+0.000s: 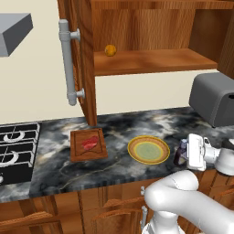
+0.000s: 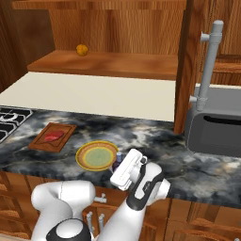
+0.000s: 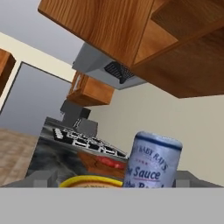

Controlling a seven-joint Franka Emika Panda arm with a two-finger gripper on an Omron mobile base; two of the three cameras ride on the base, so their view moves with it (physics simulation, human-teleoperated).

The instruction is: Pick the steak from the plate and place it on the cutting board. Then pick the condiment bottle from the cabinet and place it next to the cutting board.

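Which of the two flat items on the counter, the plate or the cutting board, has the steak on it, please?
The cutting board: the steak lies on it, while the plate is bare.

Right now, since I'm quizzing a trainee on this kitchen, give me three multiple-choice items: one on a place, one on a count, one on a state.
1. Where is the steak?
A on the plate
B on the board
C on the stove

2. How many things lie on the shelf?
A none
B one
C three

3. The cabinet is:
A shut
B open
C without a door

Answers:
1 B, the red slab lies on the wooden board.
2 B, a single small orange thing sits there.
3 B, the door stands swung out and the inside shows.
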